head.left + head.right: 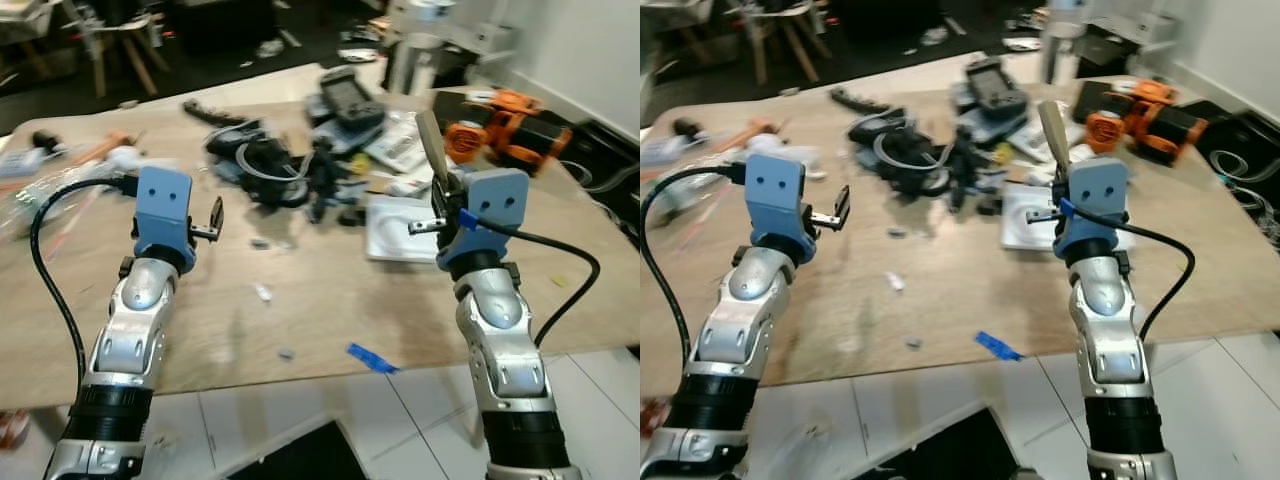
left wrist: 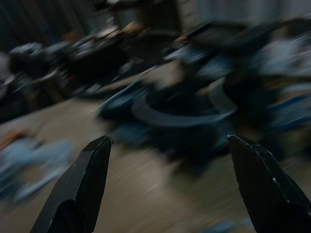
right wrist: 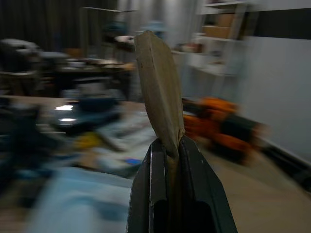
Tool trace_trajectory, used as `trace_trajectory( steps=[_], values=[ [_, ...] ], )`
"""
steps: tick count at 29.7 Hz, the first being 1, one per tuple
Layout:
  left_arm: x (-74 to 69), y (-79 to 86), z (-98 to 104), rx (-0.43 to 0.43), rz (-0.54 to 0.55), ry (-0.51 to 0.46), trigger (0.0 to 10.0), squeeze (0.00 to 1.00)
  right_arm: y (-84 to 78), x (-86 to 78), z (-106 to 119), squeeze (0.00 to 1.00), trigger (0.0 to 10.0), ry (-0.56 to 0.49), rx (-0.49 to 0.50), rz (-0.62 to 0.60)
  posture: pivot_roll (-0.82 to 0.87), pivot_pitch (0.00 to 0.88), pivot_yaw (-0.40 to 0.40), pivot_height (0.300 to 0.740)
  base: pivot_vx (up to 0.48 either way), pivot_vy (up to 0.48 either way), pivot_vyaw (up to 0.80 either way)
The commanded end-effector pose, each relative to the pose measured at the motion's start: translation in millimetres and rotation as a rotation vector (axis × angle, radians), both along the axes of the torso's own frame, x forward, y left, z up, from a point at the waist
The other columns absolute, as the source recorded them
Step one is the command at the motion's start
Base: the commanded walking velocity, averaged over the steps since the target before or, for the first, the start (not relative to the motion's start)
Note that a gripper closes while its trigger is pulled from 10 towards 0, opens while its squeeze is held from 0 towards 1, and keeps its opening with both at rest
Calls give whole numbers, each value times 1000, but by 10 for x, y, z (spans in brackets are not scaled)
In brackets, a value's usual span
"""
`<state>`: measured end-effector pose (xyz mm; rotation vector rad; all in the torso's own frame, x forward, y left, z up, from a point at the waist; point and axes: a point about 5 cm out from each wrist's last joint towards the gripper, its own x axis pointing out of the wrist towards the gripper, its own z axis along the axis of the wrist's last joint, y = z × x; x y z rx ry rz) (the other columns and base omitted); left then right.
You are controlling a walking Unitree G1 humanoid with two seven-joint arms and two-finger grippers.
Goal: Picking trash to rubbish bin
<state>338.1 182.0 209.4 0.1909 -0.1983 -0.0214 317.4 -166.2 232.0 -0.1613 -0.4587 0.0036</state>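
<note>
The right pincer [image 1: 437,205] is pressed together on a flat tan scrap of trash [image 1: 431,148], which stands upright out of its fingertips above the wooden tabletop [image 1: 300,320]. The left pincer [image 1: 215,218] hovers over the same tabletop with its fingers [image 2: 80,187] spread and nothing between them. On the tabletop near its front edge lies a blue strip [image 1: 371,358] among small pale bits. Just beyond the right pincer sits a white tray [image 1: 395,232]. Farther back on the tabletop lies a heap of black cables and parts [image 1: 280,160], with an orange tool [image 1: 505,122] toward the far right corner. The scrap is thin, dull beige and tapers to a rounded tip.
</note>
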Motion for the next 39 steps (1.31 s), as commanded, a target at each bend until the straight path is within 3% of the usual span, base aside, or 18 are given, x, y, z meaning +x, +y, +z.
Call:
trace_trajectory(
  steps=[1, 39],
  values=[
    [-22, -38, -53, 5, -10, 14, 10000, 0, 3, -23, -26, 0, 10000, -2, 4, 1, -3, 131, 67, 740, 0, 0, -800],
    [0, -90, -65, 63, -68, 32, 10000, 0, 135, 14, -91, 0, 10000, 19, 48, 56, 9, 118, 68, 740, 0, 0, -800]
  ],
)
